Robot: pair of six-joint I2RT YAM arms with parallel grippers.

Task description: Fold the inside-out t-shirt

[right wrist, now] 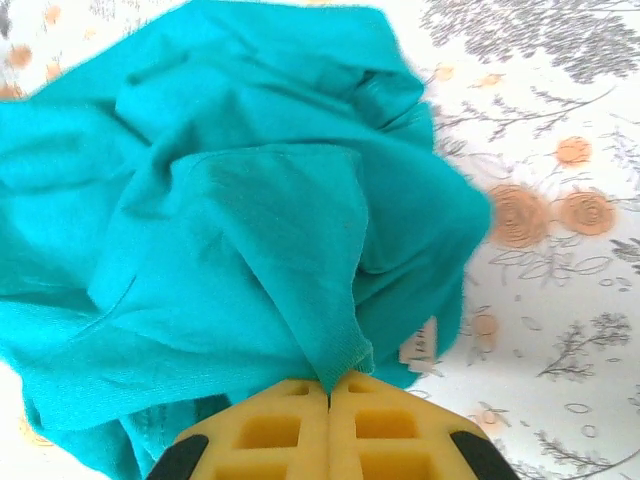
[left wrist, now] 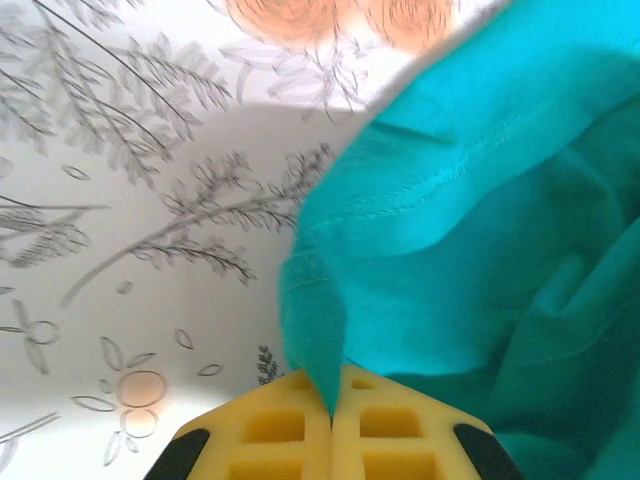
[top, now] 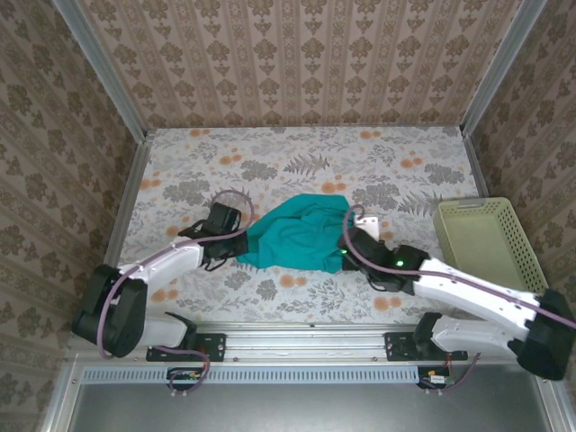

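Observation:
The inside-out t-shirt (top: 297, 236) lies crumpled in a teal heap in the middle of the table. My left gripper (top: 236, 241) sits at its left edge, shut on a stitched hem fold (left wrist: 315, 330) pinched between the yellow pads (left wrist: 270, 430). At the heap's right side my right gripper (top: 351, 236) is shut on a ribbed edge of the t-shirt (right wrist: 345, 350), and a white care label (right wrist: 420, 345) hangs beside that pinch. The rest of the cloth (right wrist: 220, 220) bunches up in front of the right fingers.
A pale yellow plastic basket (top: 486, 241) stands at the right edge of the floral tablecloth (top: 297, 153). Patterned walls close in the back and both sides. A metal rail (top: 297, 342) runs along the near edge between the arm bases.

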